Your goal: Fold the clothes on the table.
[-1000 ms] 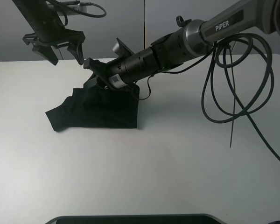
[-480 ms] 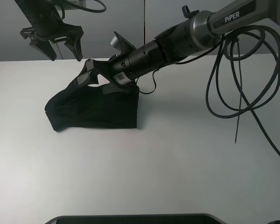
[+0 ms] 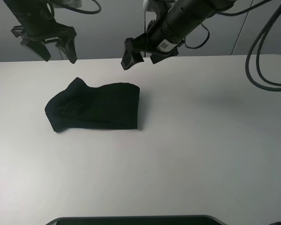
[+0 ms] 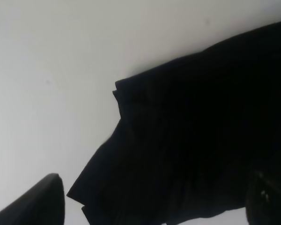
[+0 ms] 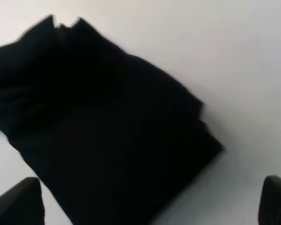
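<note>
The black T-shirt point(image 3: 96, 107) lies folded into a compact bundle on the white table point(image 3: 178, 154), left of centre; its print is hidden. It also shows in the left wrist view point(image 4: 196, 145) and the right wrist view point(image 5: 98, 131). My left gripper point(image 3: 51, 49) is open and empty, raised above the table behind the shirt's left end. My right gripper point(image 3: 143, 57) is open and empty, raised above and behind the shirt's right end. Neither touches the cloth.
The right arm's black cables point(image 3: 271, 61) hang in loops over the table's right side. A dark edge point(image 3: 131, 219) runs along the front of the table. A grey wall point(image 3: 107, 33) stands behind.
My right gripper has let go of the shirt's top edge and risen up and to the right. The lifted fold has dropped flat. My left gripper has drifted slightly left and up.
</note>
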Robot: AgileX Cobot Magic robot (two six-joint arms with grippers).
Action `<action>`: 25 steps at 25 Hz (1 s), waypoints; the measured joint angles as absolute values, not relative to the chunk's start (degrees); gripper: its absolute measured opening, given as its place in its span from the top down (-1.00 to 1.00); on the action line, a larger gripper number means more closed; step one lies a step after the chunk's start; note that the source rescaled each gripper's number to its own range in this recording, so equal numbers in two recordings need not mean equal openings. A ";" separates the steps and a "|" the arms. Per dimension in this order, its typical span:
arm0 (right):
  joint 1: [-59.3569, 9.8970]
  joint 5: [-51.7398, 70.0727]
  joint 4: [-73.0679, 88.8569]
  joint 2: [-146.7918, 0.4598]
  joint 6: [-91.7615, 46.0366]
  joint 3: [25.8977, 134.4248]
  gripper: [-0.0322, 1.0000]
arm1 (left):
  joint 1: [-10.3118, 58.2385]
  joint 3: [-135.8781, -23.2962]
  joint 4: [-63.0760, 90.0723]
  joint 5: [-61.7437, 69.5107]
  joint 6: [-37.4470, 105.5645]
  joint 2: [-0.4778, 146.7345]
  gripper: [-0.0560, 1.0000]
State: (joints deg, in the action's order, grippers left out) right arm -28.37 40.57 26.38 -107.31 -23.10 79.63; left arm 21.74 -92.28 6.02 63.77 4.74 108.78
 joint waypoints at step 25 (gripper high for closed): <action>-28.01 51.69 -0.43 -36.48 0.74 40.29 -0.98 | 21.26 -42.91 0.85 58.91 0.37 40.60 -0.99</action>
State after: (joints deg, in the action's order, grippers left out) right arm -28.01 51.69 -0.43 -36.48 0.74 40.29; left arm 21.26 -42.91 0.85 58.91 0.37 40.60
